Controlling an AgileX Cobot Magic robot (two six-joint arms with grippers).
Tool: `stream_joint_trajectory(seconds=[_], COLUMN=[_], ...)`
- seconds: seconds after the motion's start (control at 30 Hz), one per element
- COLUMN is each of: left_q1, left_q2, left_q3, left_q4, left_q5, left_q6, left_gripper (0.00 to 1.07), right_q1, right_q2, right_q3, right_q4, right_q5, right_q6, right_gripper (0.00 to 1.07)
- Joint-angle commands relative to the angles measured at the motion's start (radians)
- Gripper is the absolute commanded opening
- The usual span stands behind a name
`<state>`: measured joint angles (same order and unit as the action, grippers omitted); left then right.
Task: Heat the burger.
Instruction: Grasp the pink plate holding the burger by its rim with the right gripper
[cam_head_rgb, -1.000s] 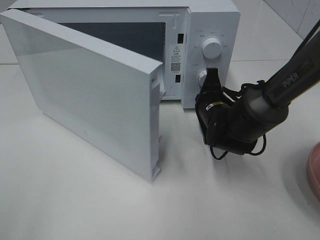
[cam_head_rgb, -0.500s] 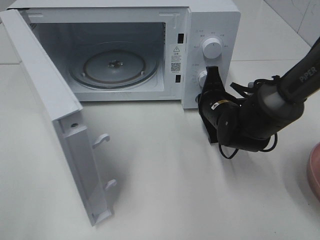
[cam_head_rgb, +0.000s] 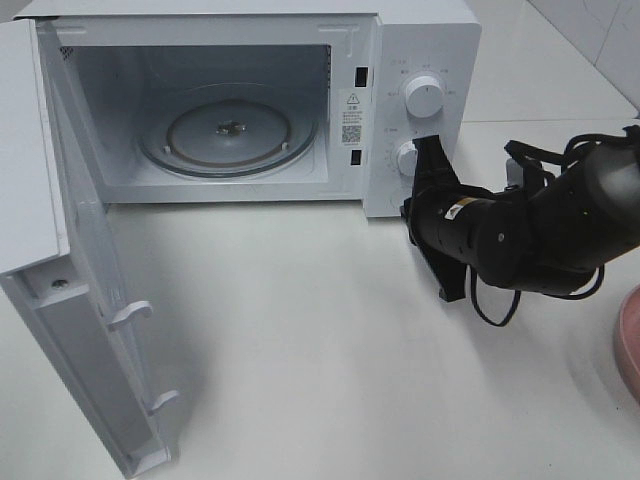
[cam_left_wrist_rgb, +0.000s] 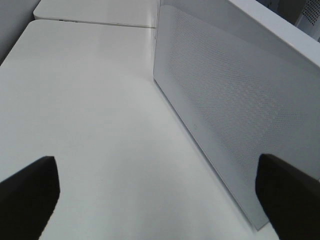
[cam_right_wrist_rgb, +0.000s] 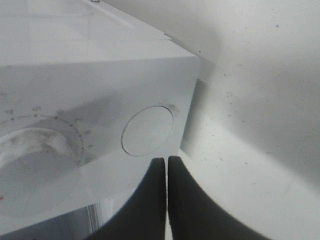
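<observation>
A: Far left?
B: Left tool (cam_left_wrist_rgb: 160, 200) spread wide, gripping nothing, above counter (cam_left_wrist_rgb: 90, 110), near outer face of door (cam_left_wrist_rgb: 240, 115).
A: Mid?
B: Door standing wide open on white microwave (cam_head_rgb: 425, 40); glass turntable (cam_head_rgb: 228, 132) inside.
A: Right?
B: Upper knob (cam_head_rgb: 423, 97), lower knob (cam_head_rgb: 407, 158) on front panel. Right tool (cam_head_rgb: 432, 150) shut, nothing held, tips just beside lower knob & round button (cam_right_wrist_rgb: 147, 131). Edge of pink plate (cam_head_rgb: 630, 335) far rt.
A: Burger?
B: Out of shot; can't tell where.
</observation>
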<state>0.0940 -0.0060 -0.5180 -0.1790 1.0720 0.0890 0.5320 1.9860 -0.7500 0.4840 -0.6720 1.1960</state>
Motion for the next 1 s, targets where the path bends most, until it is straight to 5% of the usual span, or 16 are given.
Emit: stream_joint_trajectory(seconds=[0.03,0.27,0.77,1.0], left_q1=[0.001,0.001,0.001,0.001], left_q2=[-0.008,-0.008,-0.008,-0.008], left_q3=[0.001,0.001,0.001,0.001], left_q4=[-0.007,-0.007,-0.007,-0.007], left_q5=[0.001,0.001,0.001,0.001], left_q6=[-0.006,-0.006,-0.006,-0.006], left_gripper=[1.00,1.00,1.00,1.00], right_q1=[-0.003,-0.003,-0.006,-0.006], right_q2=[-0.049,-0.179,-0.353,-0.432], right_q3=[0.021,0.106,0.113,0.109], right_q4=[-0.015,-0.016,-0.021,-0.186], right_q5=[0.051,0.212,0.682,0.958], right_q6=[-0.073,-0.321,-0.917,-1.073], right_gripper=[0.00,0.00,0.03,0.05])
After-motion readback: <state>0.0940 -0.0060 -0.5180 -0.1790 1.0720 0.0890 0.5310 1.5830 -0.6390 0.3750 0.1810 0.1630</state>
